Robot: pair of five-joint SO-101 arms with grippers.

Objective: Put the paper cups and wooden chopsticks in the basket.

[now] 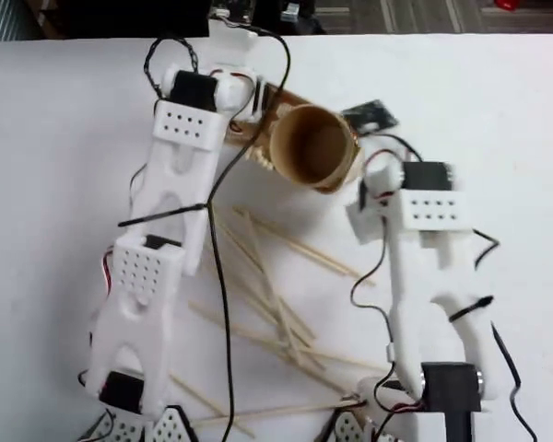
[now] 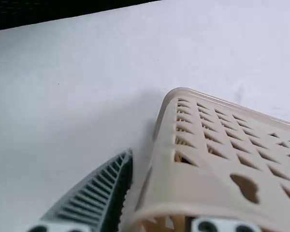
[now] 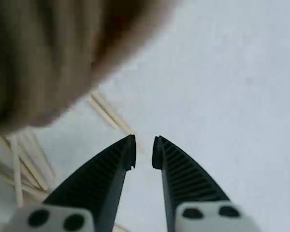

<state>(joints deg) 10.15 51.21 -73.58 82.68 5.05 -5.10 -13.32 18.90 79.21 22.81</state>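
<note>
Chopsticks (image 1: 276, 304) all over the middle of the high view, a loose tangle of pale sticks lying flat on the white worktop (image 1: 498, 110), crossing one another between the two arms. A black cable (image 1: 223, 304) trails down over them.

Up at the top centre sits the paper cup (image 1: 311, 145), brown, tipped so its open mouth faces the camera. Bits of beige lattice peek out at its edges (whether the cup is inside the basket or just leaning on it, I cannot tell).

The left arm (image 1: 180, 175) stretches from the lower left of the frame up to the top centre, just left of the cup. Its wrist view shows the basket (image 2: 222, 145), beige and perforated, running from the lower centre out to the right edge. The left pincer (image 2: 144, 159) is clenched on the basket's wall, its grey ribbed finger (image 2: 99, 198) lying on the outside, lower left of that picture.

The right arm (image 1: 433, 276) stands at the right, its head just below and right of the cup. The right pincer (image 3: 143, 147) is released, its jaws a sliver apart with nothing between them. It hangs over bare worktop, with chopsticks lying past its tips and the cup looming in the upper left of its wrist view.
</note>
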